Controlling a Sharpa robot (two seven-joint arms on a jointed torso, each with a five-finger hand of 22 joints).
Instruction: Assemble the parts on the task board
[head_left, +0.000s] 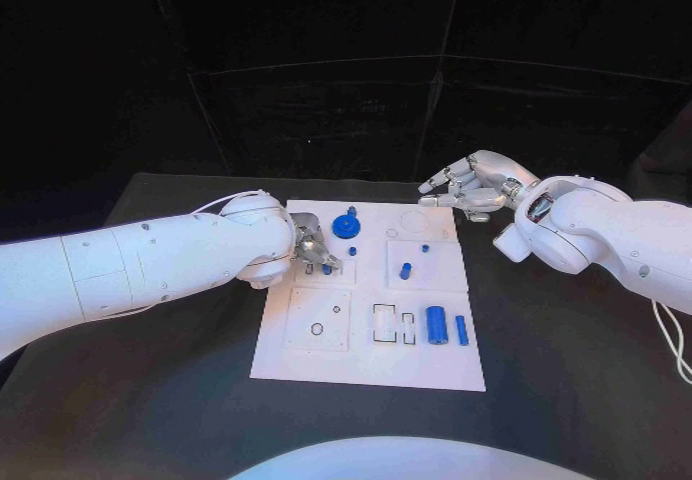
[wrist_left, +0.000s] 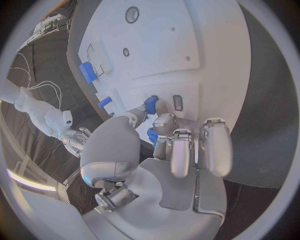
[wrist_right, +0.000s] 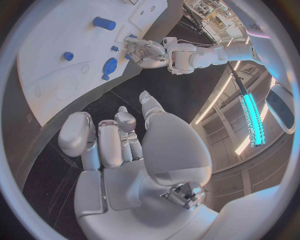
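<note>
The white task board (head_left: 368, 345) lies in the middle of the black table (head_left: 577, 340). The left hand (head_left: 315, 250) reaches over the board's left edge, its fingers bent down onto the upper-left panel. In the left wrist view the fingertips (wrist_left: 164, 120) are opening above a small blue part (wrist_left: 150, 103) standing on the board; it is not pinched between thumb and a finger, though the fingers hide most of it. A second bit of blue (wrist_left: 152, 136) shows just under the fingers.

The right hand (head_left: 473, 187) hovers off the board's far right corner, above the table, holding nothing, with fingers loosely curled yet apart.

On the board a round blue part (head_left: 346, 224) sits near the far edge, just beside the left hand. A short blue peg (head_left: 405, 270) stands upright in the middle right panel, with a smaller blue dot (head_left: 424, 246) beyond it. Nearer the robot, a large blue cylinder (head_left: 436, 322) and a slimmer blue bar (head_left: 462, 330) lie side by side, beside two rectangular slots (head_left: 389, 323).
</note>
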